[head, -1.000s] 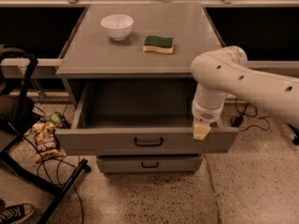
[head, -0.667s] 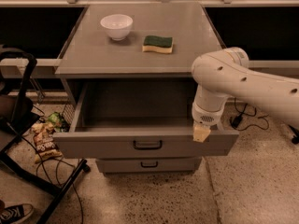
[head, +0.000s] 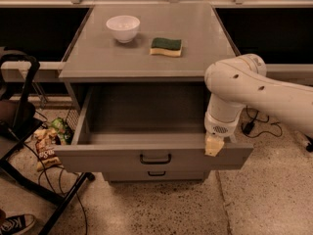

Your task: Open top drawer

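Note:
The top drawer [head: 107, 158] of the grey metal cabinet stands pulled far out toward the camera. Its deep grey tray [head: 146, 116] is empty and its black handle [head: 155, 158] sits at the middle of the front panel. My gripper [head: 213, 146] hangs from the white arm [head: 234, 89] at the drawer's right end. Its cream tip rests at the top rim of the front panel, to the right of the handle.
A white bowl [head: 122, 28] and a green-and-yellow sponge [head: 166, 47] lie on the cabinet top [head: 98, 58]. A lower drawer [head: 156, 176] is closed. A black folding stand [head: 29, 131], snack bags [head: 46, 146] and cables stand at the left; a shoe [head: 17, 224] is at the bottom left.
The top drawer has slid a little farther out toward the camera, and my gripper has come with it at the front rim.

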Robot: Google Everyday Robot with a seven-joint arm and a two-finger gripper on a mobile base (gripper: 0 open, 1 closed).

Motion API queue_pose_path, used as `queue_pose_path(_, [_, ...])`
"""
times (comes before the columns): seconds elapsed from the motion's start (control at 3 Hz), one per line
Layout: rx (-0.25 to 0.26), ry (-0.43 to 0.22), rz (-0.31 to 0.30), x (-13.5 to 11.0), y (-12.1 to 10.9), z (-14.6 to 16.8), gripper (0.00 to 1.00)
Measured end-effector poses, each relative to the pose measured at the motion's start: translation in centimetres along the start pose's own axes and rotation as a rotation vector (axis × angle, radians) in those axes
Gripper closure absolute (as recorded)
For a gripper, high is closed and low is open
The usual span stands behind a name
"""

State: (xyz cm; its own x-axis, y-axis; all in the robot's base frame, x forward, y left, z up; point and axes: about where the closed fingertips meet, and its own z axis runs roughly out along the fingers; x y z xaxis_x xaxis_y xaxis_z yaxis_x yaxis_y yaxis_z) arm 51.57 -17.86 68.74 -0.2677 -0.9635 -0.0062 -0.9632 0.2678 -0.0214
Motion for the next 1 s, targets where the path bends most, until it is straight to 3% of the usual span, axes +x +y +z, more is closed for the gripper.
queue_pose_path(1.0, [0.000,0.000,0.000,0.00,0.00,0.00,0.17])
